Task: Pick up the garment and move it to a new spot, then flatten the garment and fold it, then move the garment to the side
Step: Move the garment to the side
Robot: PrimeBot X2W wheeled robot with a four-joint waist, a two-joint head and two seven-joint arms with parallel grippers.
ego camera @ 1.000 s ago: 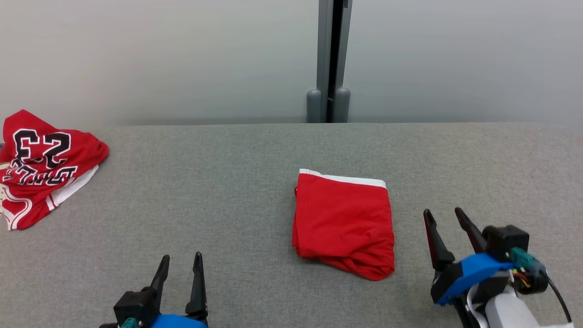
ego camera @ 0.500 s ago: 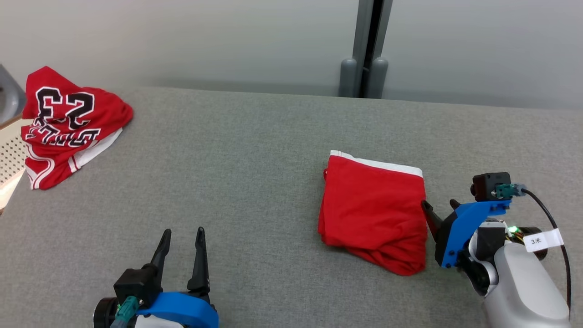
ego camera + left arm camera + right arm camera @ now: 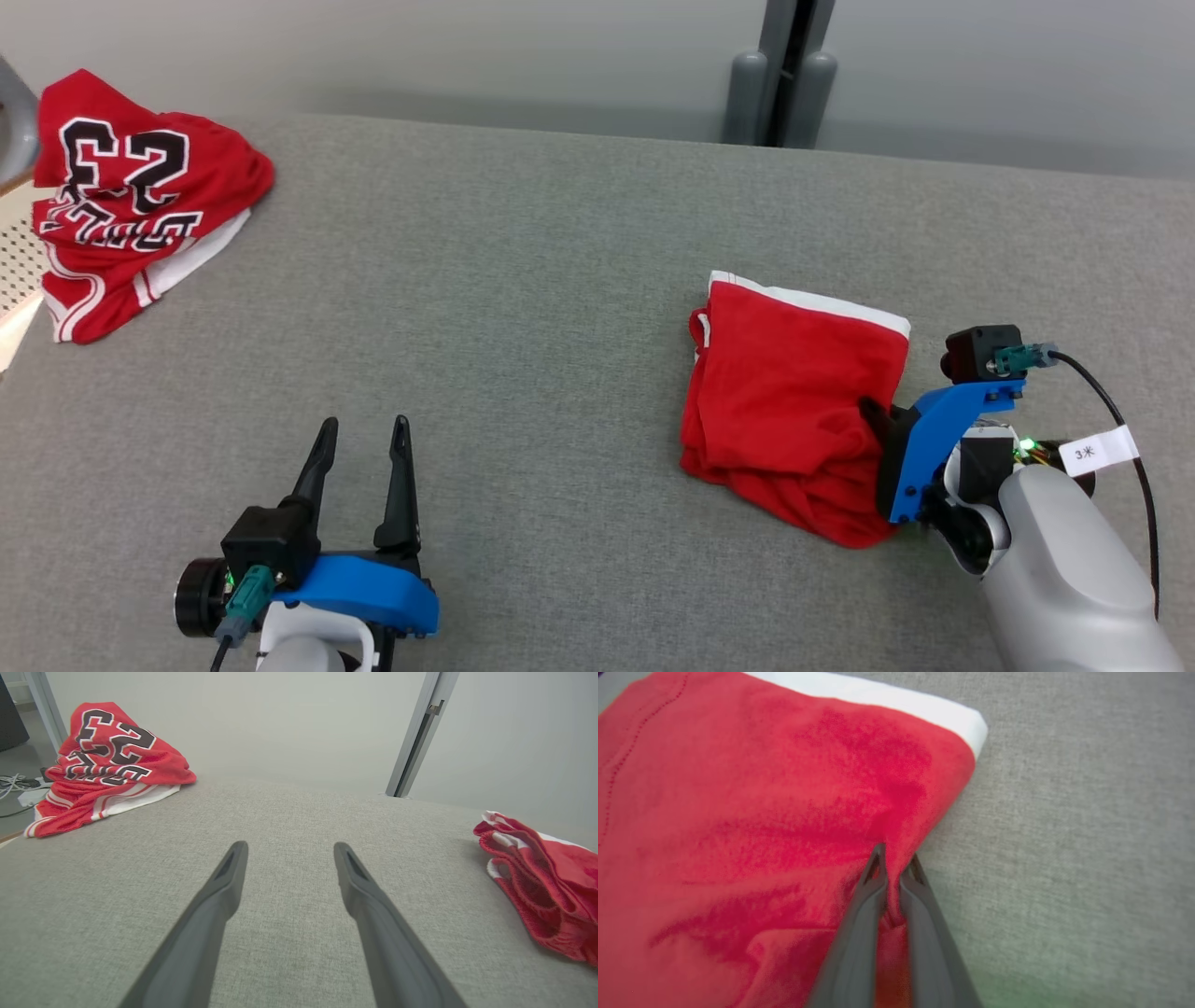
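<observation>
The garment [image 3: 794,392] is a folded red piece with a white band along its far edge, lying right of centre on the grey fabric table [image 3: 523,280]. My right gripper [image 3: 873,411] is at the garment's right edge and shut on a pinch of its red cloth. The right wrist view shows the garment [image 3: 761,812] puckered between the two narrow fingers of the right gripper [image 3: 896,856]. My left gripper [image 3: 364,425] hovers open over bare table at the lower left, holding nothing. In the left wrist view, the left gripper [image 3: 289,847] points across the table, with the garment [image 3: 537,896] far to its right.
A crumpled red jersey [image 3: 131,196] with black and white lettering lies at the table's far left corner, also visible as the jersey [image 3: 107,760]. A white perforated basket [image 3: 14,271] sits just past the left edge. A grey post [image 3: 784,75] stands behind the table.
The head camera has tilted and turned. My right gripper came in to the garment's right edge and closed on the cloth, bunching it. The left gripper stays open.
</observation>
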